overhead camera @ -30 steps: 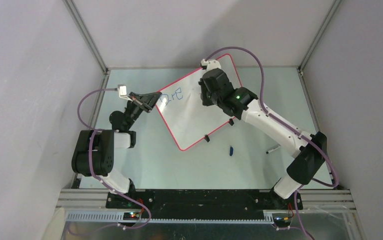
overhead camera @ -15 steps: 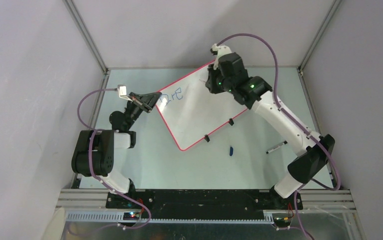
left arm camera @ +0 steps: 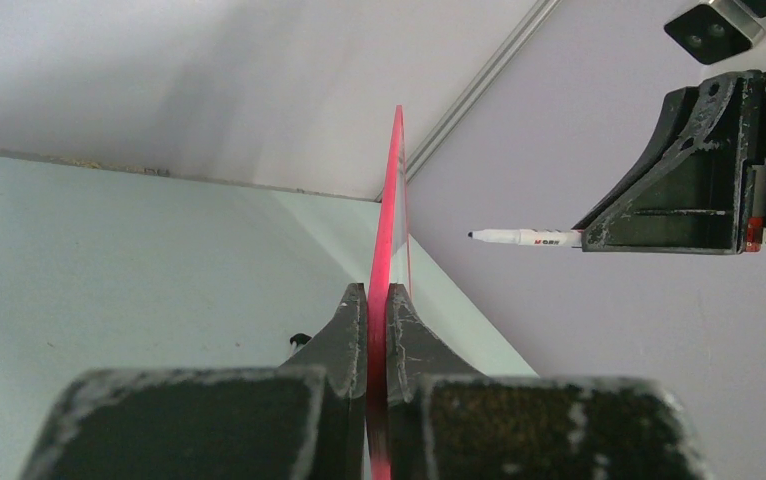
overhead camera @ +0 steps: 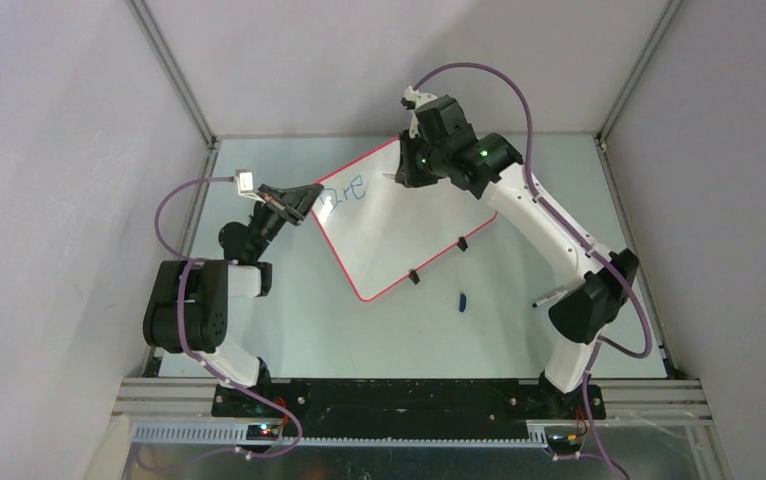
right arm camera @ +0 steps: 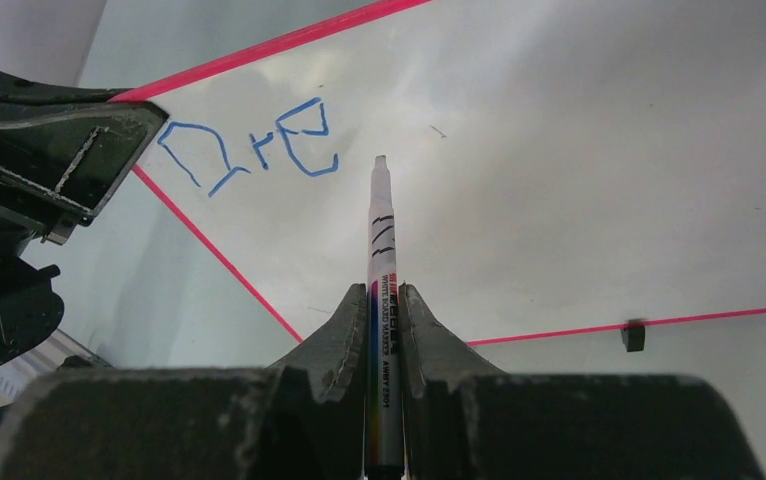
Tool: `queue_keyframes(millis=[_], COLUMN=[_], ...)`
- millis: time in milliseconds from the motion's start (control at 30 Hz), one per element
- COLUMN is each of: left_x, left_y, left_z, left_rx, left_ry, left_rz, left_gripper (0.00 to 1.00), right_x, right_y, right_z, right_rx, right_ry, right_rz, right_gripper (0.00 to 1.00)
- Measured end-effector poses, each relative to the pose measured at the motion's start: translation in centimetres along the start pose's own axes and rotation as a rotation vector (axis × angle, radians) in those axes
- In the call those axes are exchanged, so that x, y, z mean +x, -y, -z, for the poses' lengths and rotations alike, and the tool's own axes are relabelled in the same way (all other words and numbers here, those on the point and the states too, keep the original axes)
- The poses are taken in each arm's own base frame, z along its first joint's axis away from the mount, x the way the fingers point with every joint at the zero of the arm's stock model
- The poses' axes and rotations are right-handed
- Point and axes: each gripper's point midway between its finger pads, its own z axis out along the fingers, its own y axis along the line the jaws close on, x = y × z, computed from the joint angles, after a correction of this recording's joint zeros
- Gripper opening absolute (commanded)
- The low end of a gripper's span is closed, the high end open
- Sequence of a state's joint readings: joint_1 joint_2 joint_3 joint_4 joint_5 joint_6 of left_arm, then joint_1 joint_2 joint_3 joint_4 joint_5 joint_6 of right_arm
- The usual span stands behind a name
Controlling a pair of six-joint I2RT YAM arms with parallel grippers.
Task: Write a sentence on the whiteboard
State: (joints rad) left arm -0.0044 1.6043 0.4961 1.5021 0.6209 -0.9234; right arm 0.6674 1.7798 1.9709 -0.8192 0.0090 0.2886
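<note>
Whiteboard (overhead camera: 389, 240), glossy white rectangle with thin pink rim, bears blue letters (right arm camera: 249, 150).

The white, pink-red-edged whiteboard (overhead camera: 399, 230) bears a blue sentence (right arm camera: 258, 156); the marker (right arm camera: 381, 262) is white.

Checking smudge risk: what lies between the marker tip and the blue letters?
Only bare whiteboard, as the right wrist view shows; the marker tip stands just right of the letters.
</note>
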Motion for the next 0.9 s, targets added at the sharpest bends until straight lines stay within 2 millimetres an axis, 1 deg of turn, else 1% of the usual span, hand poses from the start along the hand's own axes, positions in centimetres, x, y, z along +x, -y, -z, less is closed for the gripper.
queue_keyframes(millis=[67, 233, 633, 900], left_x=[0.0, 0.0, 0.0, 0.0], left_y=[0.0, 0.0, 0.0, 0.0], left_z=[0.0, 0.0, 0.0, 0.0], left_rx=[0.000, 0.000, 0.000, 0.000], left_ry=[0.000, 0.000, 0.000, 0.000], left_rz=[0.000, 0.000, 0.000, 0.000], left_gripper=[0.02, 0.02, 0.01, 0.01], right_x=[0.1, 0.2, 0.2, 1.1], right_y=[-0.4, -0.7, -1.2, -1.2], right_z=[-0.3, -1.0, -3.6, -3.7], right_rx=[-0.005, -0.002, 0.017, 0.026], right_ry=[-0.013, -0.034, -0.076, -0.110], right_rz=[0.005, 0.004, 0.012, 0.017], right_gripper=[0.00, 0.00, 0.00, 0.00])
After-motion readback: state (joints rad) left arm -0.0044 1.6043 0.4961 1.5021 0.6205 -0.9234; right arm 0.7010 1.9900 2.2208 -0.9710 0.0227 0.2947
